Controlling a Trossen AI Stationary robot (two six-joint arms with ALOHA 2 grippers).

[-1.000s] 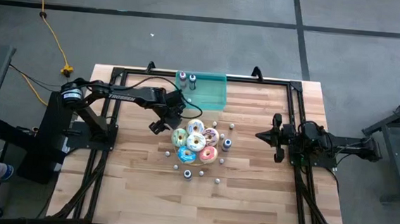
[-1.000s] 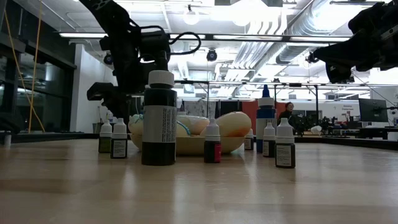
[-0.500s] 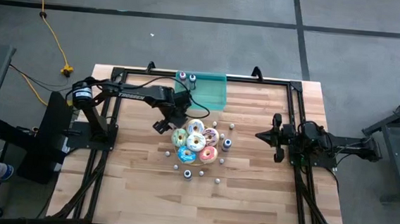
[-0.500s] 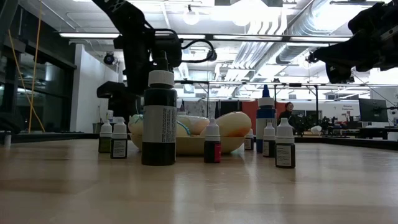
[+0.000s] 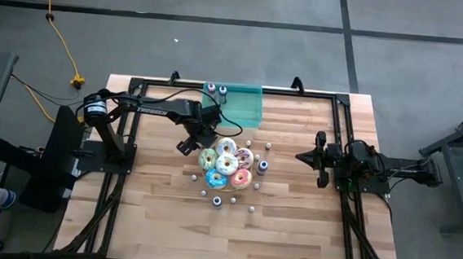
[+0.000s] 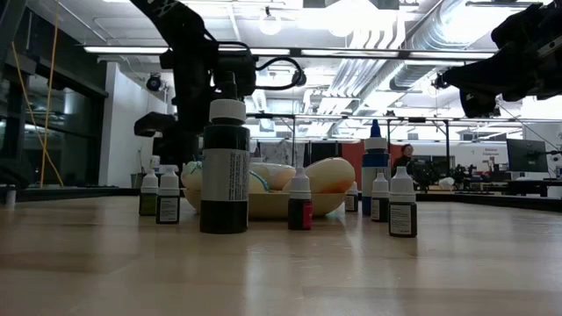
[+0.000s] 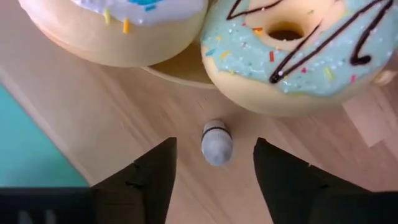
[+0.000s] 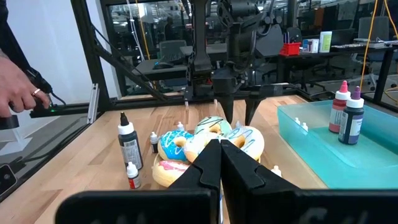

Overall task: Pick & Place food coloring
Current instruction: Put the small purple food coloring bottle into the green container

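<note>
Your left gripper (image 7: pixel 212 163), fingers parted and empty, is straddling a pale bottle (image 7: pixel 216 141) beside the donuts (image 5: pixel 225 165), two bottles (image 5: pixel 216 88) already sitting in the teal tray (image 5: pixel 243 106), most bottles remaining.

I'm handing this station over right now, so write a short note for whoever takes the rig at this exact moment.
Left end effector: open, fingers on either side of a tiny pale grey-white food coloring bottle that is standing upright on the wood next to the frosted donuts; not gripped yet.
Right end effector: shut, empty, waiting on the right of the table.
Done: two bottles stand in the translucent teal rectangular tray.
Left: the remaining small bottles scattered around the donuts, starting with the one between the left fingers.
</note>
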